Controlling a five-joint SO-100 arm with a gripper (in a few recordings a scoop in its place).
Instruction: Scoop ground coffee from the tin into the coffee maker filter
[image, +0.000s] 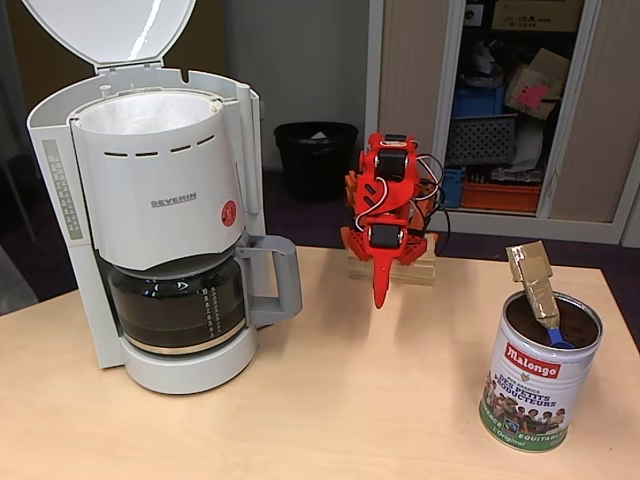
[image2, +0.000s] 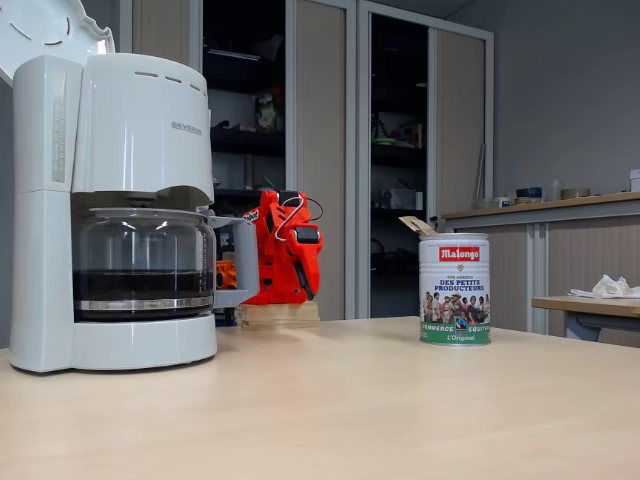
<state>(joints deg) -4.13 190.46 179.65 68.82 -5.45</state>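
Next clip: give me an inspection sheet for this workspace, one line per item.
Surface: light wooden table, no spills seen.
Job's things: tin open, coffee inside, scoop standing in it with taped handle; filter in the coffee maker, lid up; dark liquid in the carafe.
Clutter: nothing seen.
Grippers: gripper pointing down on the folded red arm, away from tin; shut.
Cables: wires looped on the arm.
Surroundings: black bin, open cupboard with boxes.
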